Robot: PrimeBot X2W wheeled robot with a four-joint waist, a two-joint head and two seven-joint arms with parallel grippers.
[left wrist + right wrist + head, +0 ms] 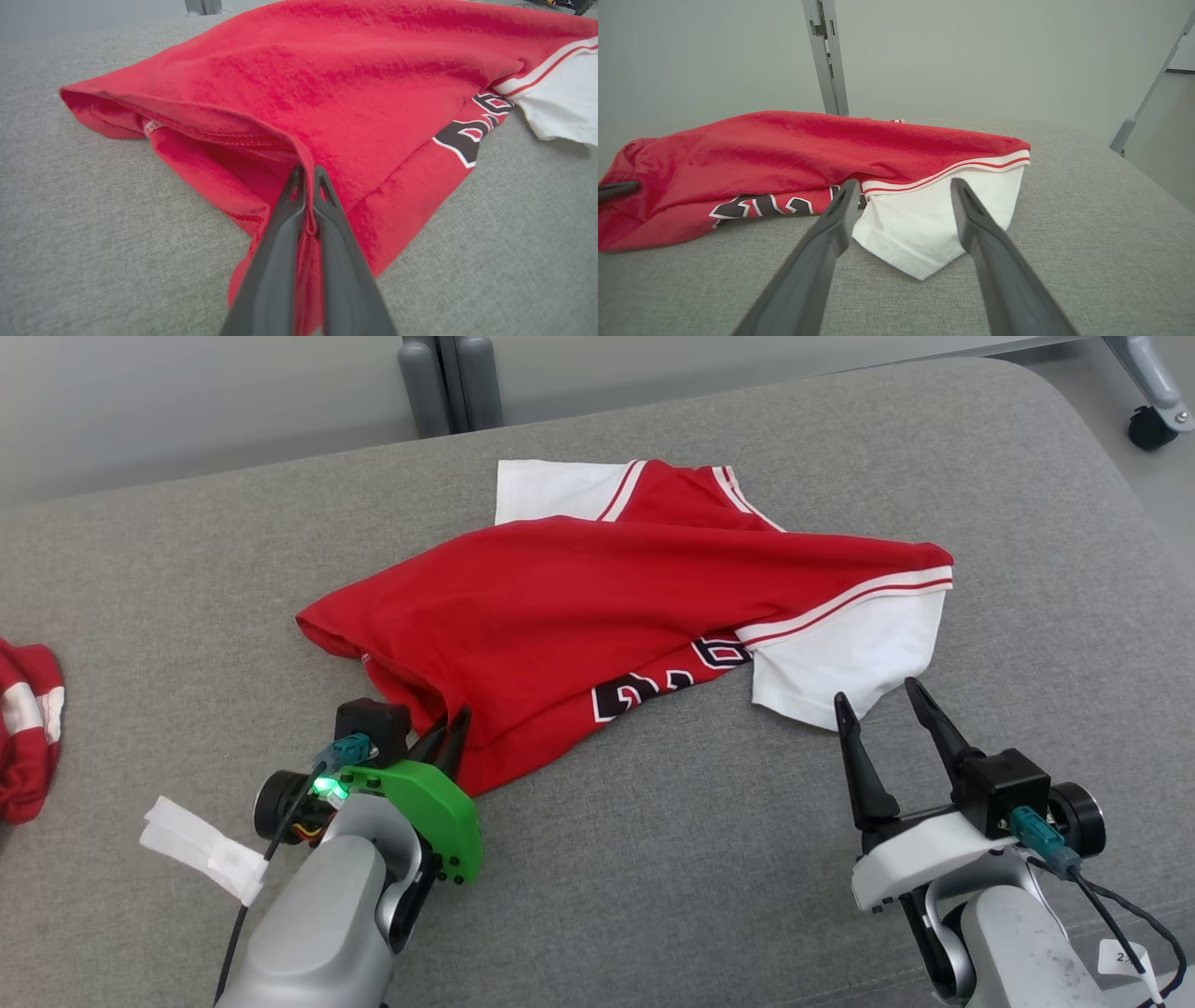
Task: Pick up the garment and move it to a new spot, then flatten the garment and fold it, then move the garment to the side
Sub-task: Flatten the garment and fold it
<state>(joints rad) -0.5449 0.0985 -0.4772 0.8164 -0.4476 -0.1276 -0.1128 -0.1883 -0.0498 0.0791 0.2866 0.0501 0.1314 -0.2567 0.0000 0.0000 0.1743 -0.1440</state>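
Observation:
The garment [607,597] is a red shirt with white sleeves and black-and-white lettering, lying crumpled on the grey cushioned surface [653,859]. My left gripper [448,733] sits at the shirt's near-left hem. In the left wrist view my left gripper [309,179] is shut on a fold of the garment's [327,93] red hem. My right gripper [878,695] stands open just short of the white sleeve [840,663]. Seen from the right wrist, the right gripper [903,186] has its fingers spread before the sleeve's [934,219] lower corner, not touching it.
Another red-and-white cloth [28,728] lies at the far left edge of the surface. A white paper tag [201,849] hangs by my left wrist. Grey metal posts [448,383] stand behind the surface, and a caster wheel [1153,425] is at the upper right.

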